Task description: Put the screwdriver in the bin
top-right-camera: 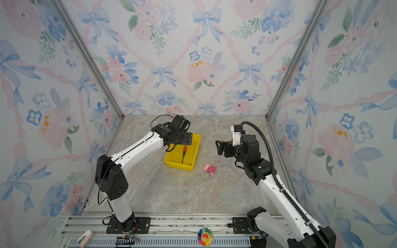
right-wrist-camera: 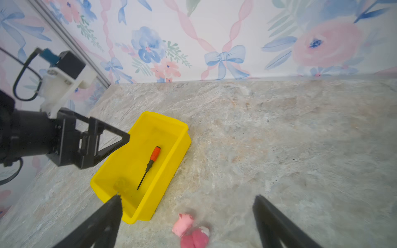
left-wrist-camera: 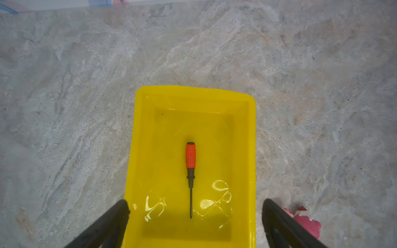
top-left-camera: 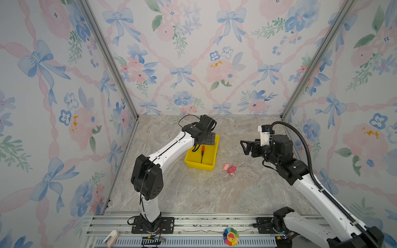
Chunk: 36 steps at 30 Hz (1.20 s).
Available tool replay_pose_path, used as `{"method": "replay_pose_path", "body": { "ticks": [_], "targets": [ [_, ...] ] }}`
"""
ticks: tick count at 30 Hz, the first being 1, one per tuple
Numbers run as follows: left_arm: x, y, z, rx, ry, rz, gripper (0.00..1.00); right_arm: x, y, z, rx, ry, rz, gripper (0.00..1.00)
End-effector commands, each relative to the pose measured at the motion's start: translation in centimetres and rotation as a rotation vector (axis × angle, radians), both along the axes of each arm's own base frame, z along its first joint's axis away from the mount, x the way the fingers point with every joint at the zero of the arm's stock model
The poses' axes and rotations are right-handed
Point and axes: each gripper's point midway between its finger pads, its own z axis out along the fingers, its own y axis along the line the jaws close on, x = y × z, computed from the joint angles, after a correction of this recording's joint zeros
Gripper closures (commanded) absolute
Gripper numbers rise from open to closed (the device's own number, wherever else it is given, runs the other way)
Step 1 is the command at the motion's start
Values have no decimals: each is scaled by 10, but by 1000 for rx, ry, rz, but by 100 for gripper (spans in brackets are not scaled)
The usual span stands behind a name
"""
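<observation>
Two arms over a marbled surface point(top-left-camera: 193, 193), and honestly the job looks done from here. Going big to small: the yellow bin point(left-wrist-camera: 137, 150) sits toward the back edge of the surface, a bit left of the middle, flat on its base. The left hand point(left-wrist-camera: 193, 223) hangs right above it with its fingers point(left-wrist-camera: 116, 216) spread wide, nothing between them, and the bin floor shows in the gap. The right hand point(right-wrist-camera: 187, 219) is off to the right side, well apart from the bin, fingers also spread and empty, tips aimed roughly at the bin.

Near the bin's front right corner there's a small pink toy point(top-left-camera: 230, 169) lying on the surface, not part of this.

The screwdriver point(left-wrist-camera: 190, 169) lies flat on the bin floor, about midway between the long walls, touching neither of them. In both top views its orange handle point(top-left-camera: 203, 148) points to the back of the surface and the thin dark shaft to the front.

If anyone had to re-grab it: I'd guess it's light and stiff, and the ribbed handle is the spot to pinch. The shaft looks too skinny and probably slick, and the round handle could roll.
</observation>
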Motion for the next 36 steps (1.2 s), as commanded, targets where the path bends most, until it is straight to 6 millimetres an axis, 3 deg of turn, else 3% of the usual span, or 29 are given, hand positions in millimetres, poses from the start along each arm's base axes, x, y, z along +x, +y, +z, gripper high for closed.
{"method": "replay_pose_path", "body": {
  "ticks": [1,6,11,17,21,27,31,36],
  "targets": [
    [-4,24,10,69,-99,9,2,-9,-34,-23,0,66,-111,3],
    [-23,47,16,58,-197,14,3,-17,-71,-47,-28,144,-218,3],
    [-44,75,11,83,-235,35,3,-16,-82,-60,-79,174,-270,3],
    [-65,114,9,96,-266,114,3,-14,-112,-69,-114,105,-441,3],
    [-79,144,7,60,-304,221,3,-16,-119,-84,-146,38,-459,3],
    [-95,202,-14,-27,-355,431,2,-29,-143,-121,-333,129,-522,3],
    [-100,220,-10,50,-507,414,3,-32,-154,-136,-401,128,-551,3],
    [-99,240,-2,113,-673,363,3,-28,-152,-158,-386,104,-513,3]
  ]
}}
